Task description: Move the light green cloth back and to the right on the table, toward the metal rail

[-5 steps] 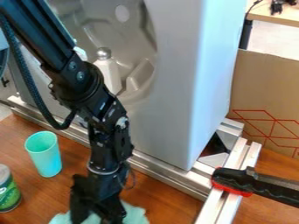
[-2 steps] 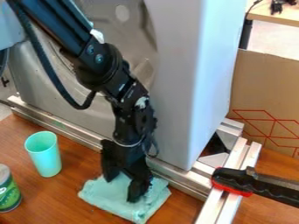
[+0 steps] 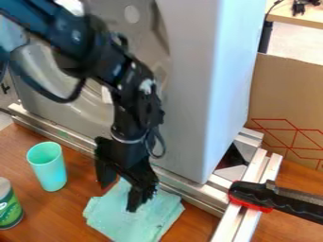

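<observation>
The black gripper (image 3: 118, 198) hangs over the folded light-teal cloth (image 3: 129, 221), its two fingers spread apart and open. One finger stands over the upper middle of the cloth, the other beyond the cloth's upper left edge. Whether the nearer fingertip touches the fabric I cannot tell. The cloth lies creased on the wooden table, just in front of the metal rail. To the left, a turquoise cup (image 3: 48, 169) stands upright.
A green can (image 3: 9, 205) stands at the left edge. Behind the cloth runs a metal rail (image 3: 189, 190) with a tall grey panel (image 3: 189, 94) on it. A black and red clamp (image 3: 252, 196) sits on the frame at right, before a cardboard sheet (image 3: 287, 104).
The cloth has shifted up and to the right from where it was a second ago. My gripper moved the same way, then rose slightly and back left, while the cloth stayed nearly in place.
</observation>
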Controlling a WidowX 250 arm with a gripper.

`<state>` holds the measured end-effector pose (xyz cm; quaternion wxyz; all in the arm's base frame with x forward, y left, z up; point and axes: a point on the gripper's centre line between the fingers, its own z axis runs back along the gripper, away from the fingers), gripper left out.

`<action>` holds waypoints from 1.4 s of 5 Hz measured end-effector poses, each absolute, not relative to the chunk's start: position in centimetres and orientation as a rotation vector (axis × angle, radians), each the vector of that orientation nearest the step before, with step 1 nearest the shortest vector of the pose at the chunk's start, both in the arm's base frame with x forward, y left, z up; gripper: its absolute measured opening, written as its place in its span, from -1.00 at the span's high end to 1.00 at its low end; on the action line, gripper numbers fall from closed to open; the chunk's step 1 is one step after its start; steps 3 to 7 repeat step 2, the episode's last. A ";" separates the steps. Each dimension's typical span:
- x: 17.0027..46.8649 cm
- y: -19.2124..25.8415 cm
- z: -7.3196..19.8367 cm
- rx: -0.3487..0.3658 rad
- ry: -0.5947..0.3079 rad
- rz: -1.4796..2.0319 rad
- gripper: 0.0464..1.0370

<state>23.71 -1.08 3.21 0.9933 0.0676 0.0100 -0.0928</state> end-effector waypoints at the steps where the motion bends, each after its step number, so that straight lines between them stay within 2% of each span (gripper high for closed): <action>1: 23.2 -1.2 4.7 0.117 -0.020 -0.207 -0.93; 2: 22.4 0.1 6.1 0.096 -0.002 -0.219 -0.93; 7: 22.4 0.1 6.1 0.096 -0.002 -0.219 -0.93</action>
